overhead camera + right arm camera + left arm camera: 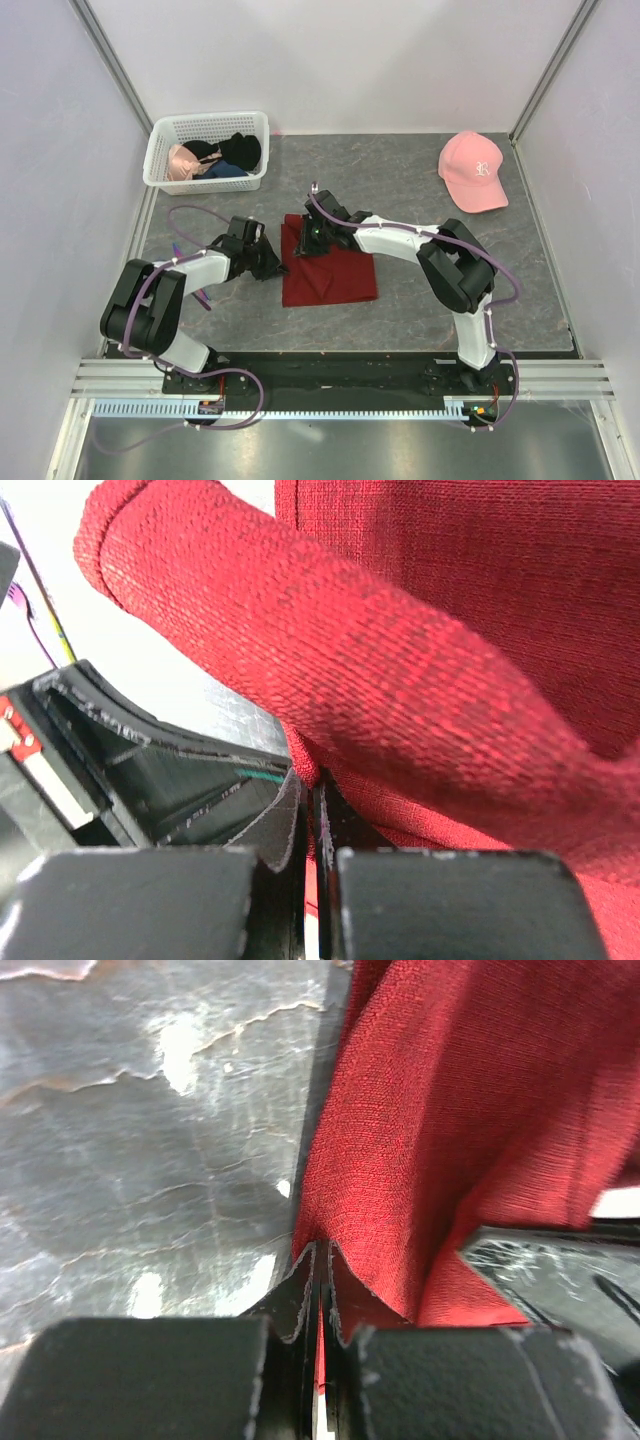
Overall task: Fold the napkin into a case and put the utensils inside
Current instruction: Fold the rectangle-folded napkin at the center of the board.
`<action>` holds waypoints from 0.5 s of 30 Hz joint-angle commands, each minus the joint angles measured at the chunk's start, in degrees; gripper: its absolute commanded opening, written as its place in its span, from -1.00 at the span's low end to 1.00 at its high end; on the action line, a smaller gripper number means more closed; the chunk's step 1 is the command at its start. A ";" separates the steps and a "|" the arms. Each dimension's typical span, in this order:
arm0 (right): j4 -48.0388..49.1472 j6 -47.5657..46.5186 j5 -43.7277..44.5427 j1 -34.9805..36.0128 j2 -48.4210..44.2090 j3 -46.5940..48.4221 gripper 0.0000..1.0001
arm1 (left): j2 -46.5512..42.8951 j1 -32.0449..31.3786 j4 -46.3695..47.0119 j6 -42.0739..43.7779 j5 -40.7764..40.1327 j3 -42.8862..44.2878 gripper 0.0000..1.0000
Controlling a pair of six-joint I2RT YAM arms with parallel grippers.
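— Napkin (335, 275) first: where does it lie?
— On the table (440, 300), between the two arms, about midway across. It is dark red with a plain weave, roughly a rectangle, and its far left corner is raised and rumpled.
— And the jaws?
— Both pairs are pressed together on cloth. The left gripper (277, 266) pinches the left edge; its wrist view shows a red sliver caught between the fingers (292, 1312). The right gripper (312, 236) pinches the far left corner, where the cloth bulges over it in a thick roll (that view is too close to show more).
— So the step is a fold?
— I judge so: carrying the left side over towards the right to narrow the napkin. To do it well, both arms should lift just enough to clear the table and travel at one pace. Then they should lay the edge down parallel to the right edge before letting go. If one runs ahead, the fold goes skewed.
— How will the cloth behave?
— Soft and limp; it sags and rolls between the grips, so it wants tension. There is no case yet, and the utensils lie on the table by the left arm.
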 commanded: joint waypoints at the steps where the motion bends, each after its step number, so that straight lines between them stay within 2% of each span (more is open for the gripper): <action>1: 2.37 3.00 -1.04 0.43 2.04 3.66 -1.00 | 1.31 -0.09 1.30 -0.59 -1.38 -3.02 -0.95; 15: 2.37 4.76 -1.48 0.34 6.00 5.68 -1.00 | -5.54 -0.09 -1.24 -0.15 -3.67 -5.40 -0.95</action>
